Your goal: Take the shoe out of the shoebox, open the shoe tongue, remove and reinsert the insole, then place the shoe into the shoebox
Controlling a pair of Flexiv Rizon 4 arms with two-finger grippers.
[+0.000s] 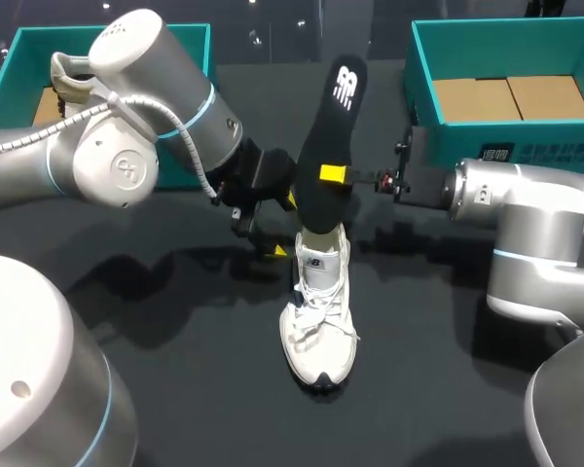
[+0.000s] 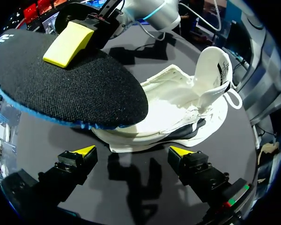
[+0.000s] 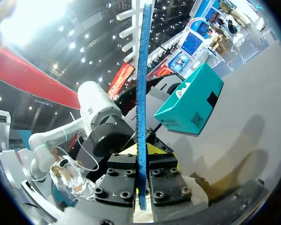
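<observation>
A white shoe (image 1: pixel 317 326) stands on the dark table, toe toward the front edge. A black insole (image 1: pixel 329 146) with a blue underside rises steeply above the shoe's heel, its lower end at the shoe's opening. My right gripper (image 1: pixel 332 173) is shut on the insole's middle; the right wrist view shows the insole (image 3: pixel 141 84) edge-on between the clamped fingers (image 3: pixel 122 180). My left gripper (image 1: pixel 284 226) stands open just left of the heel. In the left wrist view, the shoe (image 2: pixel 187 110) and insole (image 2: pixel 70 86) lie ahead of the open left gripper (image 2: pixel 133 152), with nothing between its fingers.
A teal shoebox (image 1: pixel 496 126) lined with brown cardboard stands at the back right, behind my right arm. A second teal box (image 1: pixel 19 49) at the back left holds a beige item and is partly hidden by my left arm. The box (image 3: pixel 189 101) shows beyond the insole.
</observation>
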